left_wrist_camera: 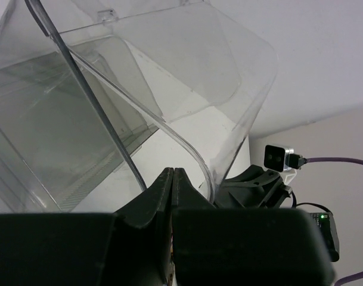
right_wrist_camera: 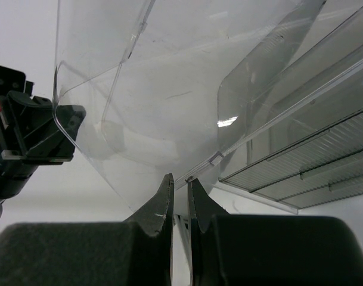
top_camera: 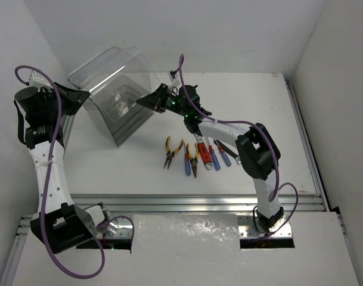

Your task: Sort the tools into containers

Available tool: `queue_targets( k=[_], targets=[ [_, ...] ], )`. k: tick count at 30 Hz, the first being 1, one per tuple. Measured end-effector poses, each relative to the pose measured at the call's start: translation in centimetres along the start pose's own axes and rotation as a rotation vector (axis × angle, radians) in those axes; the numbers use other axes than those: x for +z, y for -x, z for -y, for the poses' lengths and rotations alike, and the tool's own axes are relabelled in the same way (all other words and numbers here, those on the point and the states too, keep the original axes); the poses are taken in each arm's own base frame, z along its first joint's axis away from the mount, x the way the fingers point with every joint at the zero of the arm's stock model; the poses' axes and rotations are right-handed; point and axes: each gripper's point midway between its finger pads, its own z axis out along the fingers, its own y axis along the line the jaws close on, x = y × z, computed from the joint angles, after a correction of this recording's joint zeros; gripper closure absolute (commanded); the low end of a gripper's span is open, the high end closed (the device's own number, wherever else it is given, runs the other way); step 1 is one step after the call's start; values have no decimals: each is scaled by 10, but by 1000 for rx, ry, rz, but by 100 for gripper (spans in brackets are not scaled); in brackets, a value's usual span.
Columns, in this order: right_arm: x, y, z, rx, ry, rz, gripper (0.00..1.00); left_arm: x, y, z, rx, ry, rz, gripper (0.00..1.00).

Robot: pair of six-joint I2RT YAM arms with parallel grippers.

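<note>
The tilted clear box (top_camera: 118, 89) is pinched at its thin wall by the right gripper (right_wrist_camera: 180, 182), jaws narrow. The left gripper (left_wrist_camera: 173, 171) is pressed closed at the box's opposite edge. The tools (top_camera: 196, 156) are seen lying in front of the right gripper.

Clear plastic box (top_camera: 109, 77) tilted up on edge, stacked clear trays (top_camera: 123, 102) inside. Right of box, near it, a row of tools: yellow-handled pliers (top_camera: 171, 152), blue-handled screwdriver (top_camera: 187, 167), red-handled tool (top_camera: 201, 148), possibly others.

Box (top_camera: 112, 74) clear; pliers (top_camera: 171, 150) yellow-handled — screwdrivers (top_camera: 188, 167) perhaps blue; cables (top_camera: 50, 173) purple.
</note>
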Motion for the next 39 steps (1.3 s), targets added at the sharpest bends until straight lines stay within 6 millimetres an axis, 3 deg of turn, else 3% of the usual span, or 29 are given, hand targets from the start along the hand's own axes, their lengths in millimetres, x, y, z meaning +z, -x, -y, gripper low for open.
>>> queue_targets(
  k=[9, 17, 21, 25, 27, 32, 35, 36, 39],
  targets=[
    [0, -1, -1, 0, 3, -4, 99, 14, -7, -5, -47, -50, -42, 100],
    [1, 2, -8, -7, 22, -7, 95, 14, -2, 13, -55, -149, -41, 100],
    [2, 3, -12, -14, 37, -14, 82, 14, 1, 18, -62, -173, -31, 100],
    [2, 1, -17, -38, 56, -29, 44, 14, 3, 21, -71, -188, -26, 100],
    [2, 2, -20, -52, 64, -28, 29, 14, 3, 23, -73, -194, -25, 100],
    [-4, 7, -32, -73, 81, -21, 12, 13, 5, 27, -75, -211, -23, 100],
    [-14, 12, -44, -88, 94, -11, 8, 13, 5, 28, -79, -215, -25, 100],
    [-18, 14, -49, -97, 100, -5, 2, 13, 5, 28, -81, -216, -25, 100],
    [-31, 20, -62, -121, 118, 13, 1, 13, 7, 27, -85, -217, -21, 100]
  ],
)
